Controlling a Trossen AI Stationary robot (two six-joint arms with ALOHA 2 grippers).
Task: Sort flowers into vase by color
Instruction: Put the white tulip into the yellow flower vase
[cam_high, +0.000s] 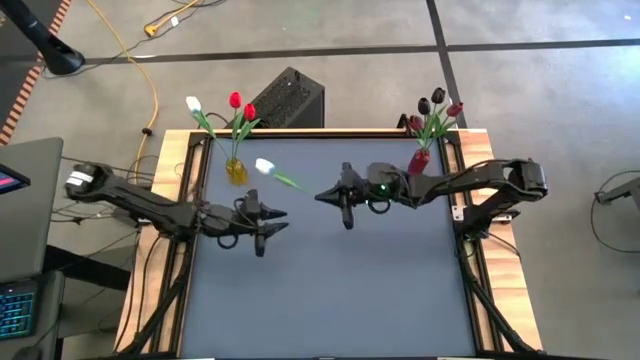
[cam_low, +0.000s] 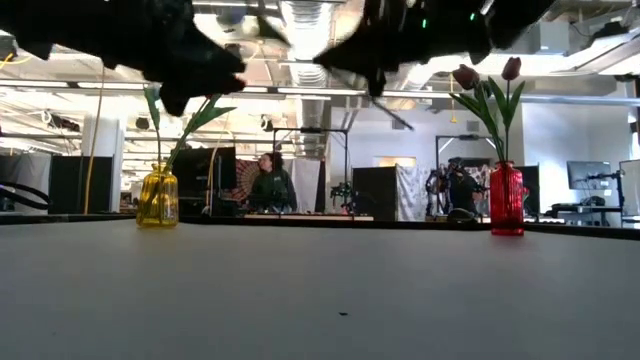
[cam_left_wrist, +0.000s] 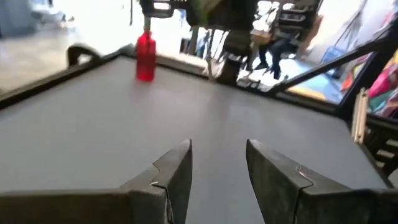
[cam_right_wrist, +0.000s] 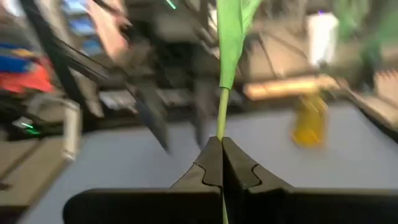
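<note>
My right gripper (cam_high: 328, 196) is above the table's middle, shut on a white tulip (cam_high: 264, 166). The tulip's head points toward the yellow vase (cam_high: 236, 170) at the far left. That vase holds one white and two red tulips. A red vase (cam_high: 420, 160) at the far right holds dark maroon tulips. My left gripper (cam_high: 284, 220) is open and empty, above the table left of centre, near the held tulip. The left wrist view shows its fingers apart (cam_left_wrist: 217, 180) and the red vase (cam_left_wrist: 145, 56) beyond. My right gripper pinches the white tulip's green stem (cam_right_wrist: 222, 134) between its two shut fingers, at the end away from the head. The fingers come from the table's right side. The stem and a leaf (cam_right_wrist: 233, 31) stick out past the fingertips toward the yellow vase (cam_right_wrist: 309, 121). The tulip is lifted clear of the table.
The two vases stand near the far edge, the yellow vase (cam_low: 158, 197) and the red vase (cam_low: 507, 200). A wooden frame (cam_high: 170, 240) borders the grey table top. People and equipment show in the room beyond.
</note>
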